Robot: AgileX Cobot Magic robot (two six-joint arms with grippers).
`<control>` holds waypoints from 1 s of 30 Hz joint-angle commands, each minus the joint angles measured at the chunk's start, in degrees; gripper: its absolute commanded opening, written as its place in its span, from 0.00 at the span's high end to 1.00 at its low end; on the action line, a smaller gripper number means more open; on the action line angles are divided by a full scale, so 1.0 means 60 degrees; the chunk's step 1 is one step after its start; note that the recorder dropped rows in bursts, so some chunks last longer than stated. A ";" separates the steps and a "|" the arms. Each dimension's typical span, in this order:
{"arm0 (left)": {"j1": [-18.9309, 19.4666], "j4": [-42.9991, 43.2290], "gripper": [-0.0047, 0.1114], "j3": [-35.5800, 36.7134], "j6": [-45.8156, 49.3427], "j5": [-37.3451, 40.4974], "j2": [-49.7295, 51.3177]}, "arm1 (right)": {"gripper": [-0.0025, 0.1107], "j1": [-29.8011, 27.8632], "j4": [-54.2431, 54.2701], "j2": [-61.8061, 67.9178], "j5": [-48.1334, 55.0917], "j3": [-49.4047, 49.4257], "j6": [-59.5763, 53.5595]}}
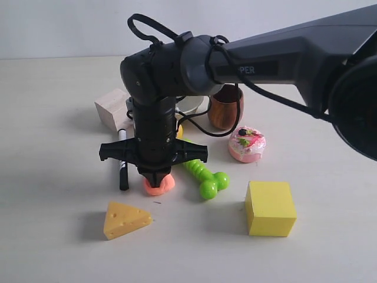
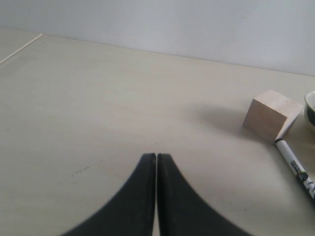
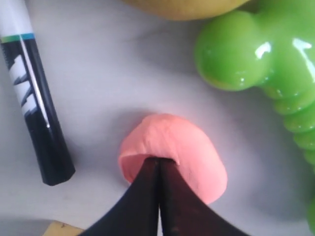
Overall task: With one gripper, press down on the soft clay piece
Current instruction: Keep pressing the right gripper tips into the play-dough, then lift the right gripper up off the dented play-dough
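Note:
The soft clay piece (image 1: 160, 186) (image 3: 184, 147) is a salmon-orange blob on the table between the black marker and the green toy. My right gripper (image 1: 155, 177) (image 3: 158, 161) points straight down onto it, jaws shut together, with the tips sunk into a dent in the clay's top. My left gripper (image 2: 156, 156) is also shut, empty, and hovers over bare table away from the clay; it does not show in the exterior view.
A black marker (image 1: 122, 168) lies left of the clay and a green ribbed toy (image 1: 206, 177) right of it. A cheese wedge (image 1: 125, 219), yellow cube (image 1: 270, 208), pink cake toy (image 1: 247, 144), wooden block (image 1: 113, 108), brown cup (image 1: 226, 109) and partly hidden lemon (image 3: 184, 7) surround it.

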 commanded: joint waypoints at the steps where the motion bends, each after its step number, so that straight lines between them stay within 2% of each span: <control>1: 0.0000 -0.0030 0.93 0.0031 0.0026 -0.0037 -0.0060 | 0.98 0.0010 0.0016 0.0172 -0.0063 0.0063 0.0055; 13: 0.0000 -0.0030 0.93 0.0031 0.0026 -0.0037 -0.0060 | 0.98 0.0010 0.0105 0.0261 0.0143 0.0063 0.0055; 20: 0.0000 -0.0030 0.93 0.0031 0.0026 -0.0037 -0.0060 | 0.84 0.0010 -0.0369 -0.0452 -0.0382 0.0063 0.0017; 30: 0.0000 -0.0030 0.93 0.0031 0.0026 -0.0037 -0.0060 | 0.83 0.0010 -0.0692 -0.0616 -0.0373 0.0063 0.0079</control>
